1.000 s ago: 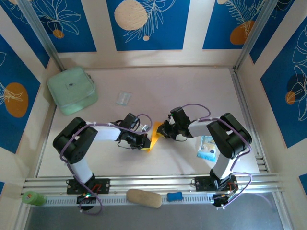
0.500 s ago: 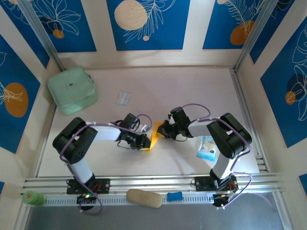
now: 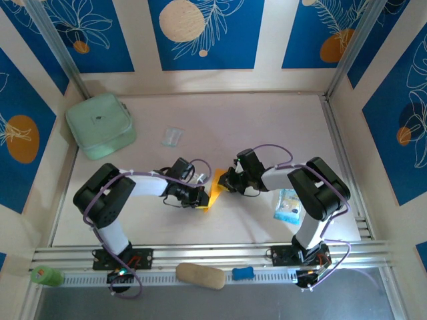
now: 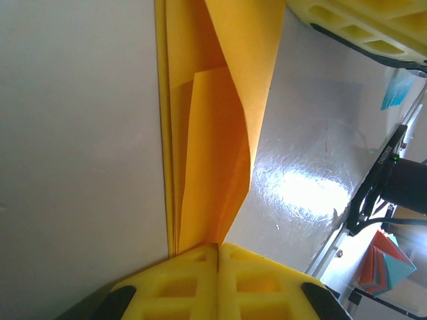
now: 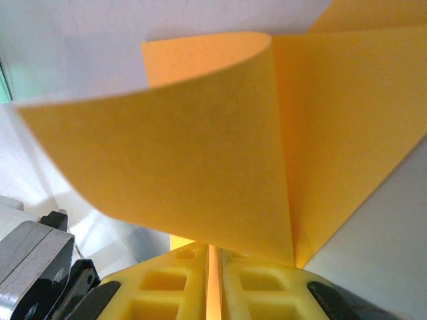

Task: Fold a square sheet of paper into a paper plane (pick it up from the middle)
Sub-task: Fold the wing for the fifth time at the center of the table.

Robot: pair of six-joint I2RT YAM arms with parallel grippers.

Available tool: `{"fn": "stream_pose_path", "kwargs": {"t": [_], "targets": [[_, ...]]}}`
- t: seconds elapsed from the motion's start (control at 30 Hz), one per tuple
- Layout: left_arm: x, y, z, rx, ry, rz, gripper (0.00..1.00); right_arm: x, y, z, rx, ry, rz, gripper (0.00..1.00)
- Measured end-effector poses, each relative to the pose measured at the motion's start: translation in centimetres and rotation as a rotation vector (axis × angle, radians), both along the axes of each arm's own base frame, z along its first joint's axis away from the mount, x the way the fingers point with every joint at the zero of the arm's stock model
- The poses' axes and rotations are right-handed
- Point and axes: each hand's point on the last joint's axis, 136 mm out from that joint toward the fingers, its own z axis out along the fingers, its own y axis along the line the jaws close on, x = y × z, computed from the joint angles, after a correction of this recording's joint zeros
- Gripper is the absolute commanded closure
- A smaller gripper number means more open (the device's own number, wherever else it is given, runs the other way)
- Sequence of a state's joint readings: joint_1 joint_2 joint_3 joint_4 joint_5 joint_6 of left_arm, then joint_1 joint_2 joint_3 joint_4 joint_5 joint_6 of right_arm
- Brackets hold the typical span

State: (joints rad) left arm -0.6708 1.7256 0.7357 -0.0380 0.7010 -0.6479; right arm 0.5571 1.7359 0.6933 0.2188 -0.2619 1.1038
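On table (image 3: 267,120) centre, left fingers (image 4: 170,283) and right fingers (image 5: 257,283) clamp orange paper (image 3: 215,190); blue-white packet (image 3: 288,205) near, green pouch (image 3: 100,125) well apart.

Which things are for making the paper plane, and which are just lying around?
For the job:
- the folded orange-yellow sheet of paper
- the left gripper and the right gripper, both shut on it

Just lying about:
- the mint-green square pouch
- the small clear plastic wrapper
- the blue-and-white packet
- the tan oval lump
- the small blue piece beside it
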Motion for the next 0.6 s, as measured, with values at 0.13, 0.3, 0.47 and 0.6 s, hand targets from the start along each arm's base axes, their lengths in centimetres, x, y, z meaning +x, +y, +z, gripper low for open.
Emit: {"fn": "stream_pose_path", "kwargs": {"t": [0.13, 0.3, 0.47, 0.6], "targets": [[-0.01, 0.01, -0.02, 0.001, 0.001, 0.0, 0.91, -0.02, 0.01, -0.04, 0.0, 0.002, 0.001, 0.87], [-0.03, 0.02, -0.06, 0.001, 0.002, 0.0, 0.95, -0.01, 0.01, -0.03, 0.0, 0.003, 0.0, 0.86], [-0.05, 0.03, -0.17, 0.003, 0.005, 0.0, 0.91, 0.0, 0.02, -0.03, 0.0, 0.005, -0.002, 0.86], [-0.05, 0.04, -0.17, 0.003, 0.005, 0.0, 0.92, 0.01, 0.03, -0.01, 0.0, 0.005, -0.002, 0.86]]}}
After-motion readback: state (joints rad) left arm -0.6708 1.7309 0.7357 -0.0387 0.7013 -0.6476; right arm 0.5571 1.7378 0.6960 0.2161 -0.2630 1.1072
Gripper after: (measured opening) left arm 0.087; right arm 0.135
